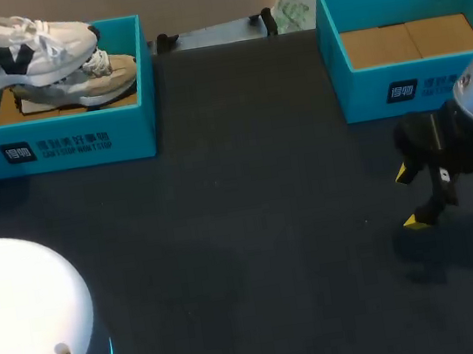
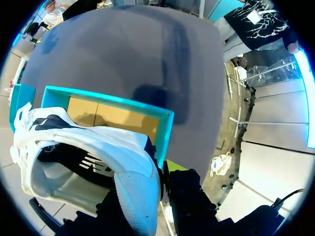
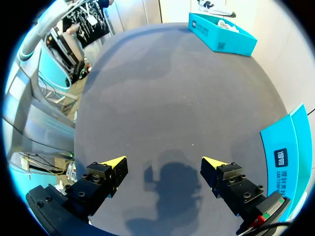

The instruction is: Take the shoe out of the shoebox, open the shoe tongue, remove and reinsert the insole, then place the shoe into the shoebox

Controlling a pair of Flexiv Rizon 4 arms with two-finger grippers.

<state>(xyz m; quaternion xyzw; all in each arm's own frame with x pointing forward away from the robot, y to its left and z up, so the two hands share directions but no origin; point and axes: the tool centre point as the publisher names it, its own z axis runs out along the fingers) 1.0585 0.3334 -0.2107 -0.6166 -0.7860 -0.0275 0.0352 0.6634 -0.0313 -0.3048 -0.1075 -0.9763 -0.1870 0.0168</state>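
Nearest to us, our right hand (image 1: 410, 197) hangs over the dark worktop (image 1: 252, 227), well apart from the shoebox (image 1: 72, 138) and off to that box's right. Its two yellow-tipped fingers are spread wide with nothing between them; in its wrist view only bare worktop and the hand's own shadow lie under the gap.

Farther back stands the shoebox itself, a teal, open-topped box at the worktop's far left. Inside it a beige shoe (image 1: 82, 84) lies on the brown cardboard floor, towards the box's right wall.

Over the shoebox, clear of its rim, a white shoe (image 1: 20, 50) with a dark letter on its side is held up in the air, toe pointing to the box's right and heel over the box's left end. Our left hand (image 2: 152, 191) has it by the heel: in the left wrist view the white heel sits between the two dark fingers, one on each side, so the hand is closed on it (a sliver of a yellow tip shows beside the heel). The shoe's mouth and dark lining face that camera, with the laces at the far end and the shoebox's cardboard floor showing beyond it.

Level with the shoebox, far to its right, stands a second box (image 1: 400, 88), teal too, showing only its cardboard floor.
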